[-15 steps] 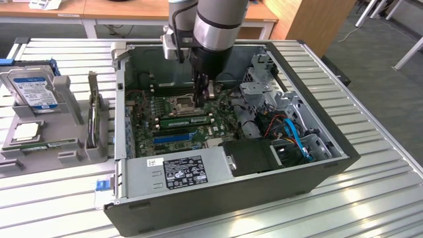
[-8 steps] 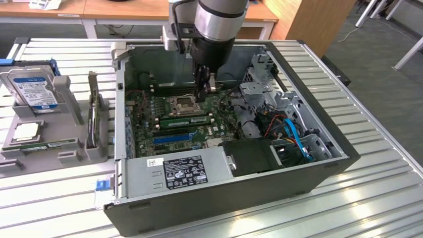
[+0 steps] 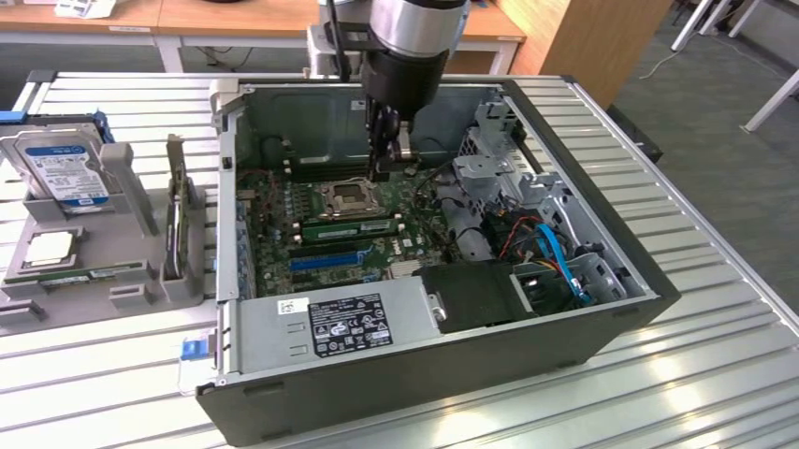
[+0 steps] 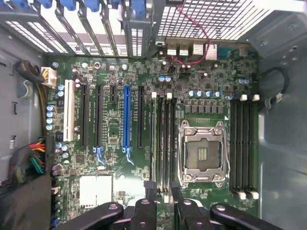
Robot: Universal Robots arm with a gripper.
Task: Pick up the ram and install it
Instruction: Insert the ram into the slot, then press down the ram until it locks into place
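Nearby, wooden desks (image 3: 250,17) stand beyond the slatted table (image 3: 699,374).

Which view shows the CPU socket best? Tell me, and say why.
The wrist view: the CPU socket is seen straight on, whole, with nothing over it. The exterior view shows the socket at a slant and from farther off.

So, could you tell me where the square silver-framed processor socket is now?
In the exterior view the socket sits on the green motherboard, between two memory-slot banks.
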